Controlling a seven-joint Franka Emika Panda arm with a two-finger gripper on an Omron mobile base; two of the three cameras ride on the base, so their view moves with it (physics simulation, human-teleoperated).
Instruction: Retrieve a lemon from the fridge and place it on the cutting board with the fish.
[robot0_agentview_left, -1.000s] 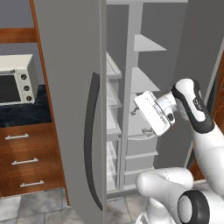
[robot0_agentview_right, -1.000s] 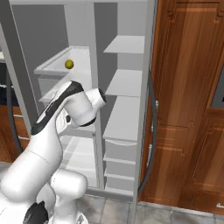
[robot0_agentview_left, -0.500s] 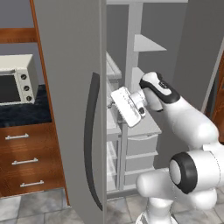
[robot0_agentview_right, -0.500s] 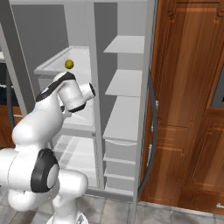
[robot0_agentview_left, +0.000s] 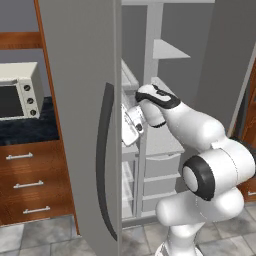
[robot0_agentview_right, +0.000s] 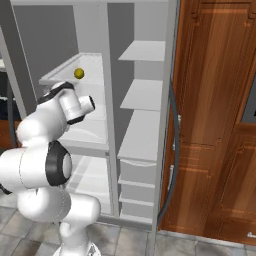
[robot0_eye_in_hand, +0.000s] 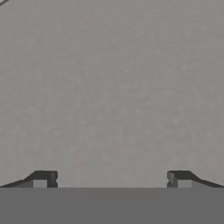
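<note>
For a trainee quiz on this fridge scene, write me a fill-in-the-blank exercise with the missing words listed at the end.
1. The lemon lies on a white ____ inside the fridge.
2. The tool has its jaws ____, with nothing between them.
3. On the counter left of the fridge door stands a white ____ oven.
4. Below that counter are wooden ____ with metal handles.

Missing words: shelf; open; toaster; drawers

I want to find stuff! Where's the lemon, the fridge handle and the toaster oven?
lemon (robot0_agentview_right: 79, 73): right base view, middle of the fruit on the shelf.
fridge handle (robot0_agentview_left: 103, 165): left base view, middle of the dark curved bar.
toaster oven (robot0_agentview_left: 30, 85): left base view, its white front panel.
</note>
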